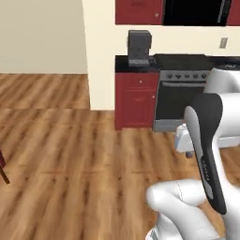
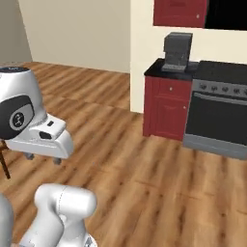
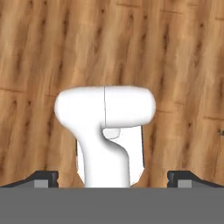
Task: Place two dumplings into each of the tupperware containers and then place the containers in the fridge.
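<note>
The gripper (image 3: pixel 112 178) points down at the wooden floor (image 3: pixel 43 52), its two dark fingertips (image 3: pixel 43 178) spread wide apart with nothing between them but the robot's own body. Beyond it, across the floor, stand a red cabinet (image 1: pixel 136 101) with a grey coffee machine (image 1: pixel 139 47) on its dark counter and an oven (image 1: pixel 180 98) beside it; dumplings, containers and fridge cannot be located

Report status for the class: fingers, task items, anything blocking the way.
Fingers wide apart, holding nothing, pointed at bare wood floor. No dumplings, containers or fridge in sight. Ahead: red cabinet, oven; floor open.
</note>
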Motion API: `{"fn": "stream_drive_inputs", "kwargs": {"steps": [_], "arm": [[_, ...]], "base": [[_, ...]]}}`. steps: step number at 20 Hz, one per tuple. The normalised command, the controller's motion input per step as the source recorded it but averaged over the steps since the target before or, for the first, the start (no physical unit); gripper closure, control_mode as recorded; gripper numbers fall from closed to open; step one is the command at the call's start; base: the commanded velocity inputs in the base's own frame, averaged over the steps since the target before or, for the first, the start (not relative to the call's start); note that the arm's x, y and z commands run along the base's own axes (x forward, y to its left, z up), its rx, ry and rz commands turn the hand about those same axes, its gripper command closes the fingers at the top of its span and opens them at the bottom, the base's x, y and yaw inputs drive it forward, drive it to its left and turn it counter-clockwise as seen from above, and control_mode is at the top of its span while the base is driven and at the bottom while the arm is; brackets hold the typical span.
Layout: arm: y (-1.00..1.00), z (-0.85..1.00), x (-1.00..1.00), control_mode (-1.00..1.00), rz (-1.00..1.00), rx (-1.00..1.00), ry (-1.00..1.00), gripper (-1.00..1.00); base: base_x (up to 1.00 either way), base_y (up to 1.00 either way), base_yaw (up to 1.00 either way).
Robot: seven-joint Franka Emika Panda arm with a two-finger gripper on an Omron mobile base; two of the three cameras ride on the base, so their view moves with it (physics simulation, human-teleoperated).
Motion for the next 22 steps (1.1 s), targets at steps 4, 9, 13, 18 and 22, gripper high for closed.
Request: {"fn": "stream_drive_inputs", "kwargs": {"steps": [4, 9, 13, 18, 22], "arm": [[0.00, 0.00, 0.00, 1.00, 0.00, 0.00, 0.00, -1.00], [0.00, 0.00, 0.00, 1.00, 0.00, 0.00, 0.00, -1.00], [0.00, 0.00, 0.00, 1.00, 0.00, 0.00, 0.00, -1.00], [0.00, 0.00, 0.00, 1.00, 0.00, 0.00, 0.00, -1.00], [0.00, 0.00, 0.00, 1.00, 0.00, 0.00, 0.00, -1.00]], "base": [[0.00, 0.04, 0.98], [0.20, -0.04, 0.83], [0.46, -0.27, 0.57], [0.78, -0.70, 0.32], [0.84, -0.31, 0.32]]}}
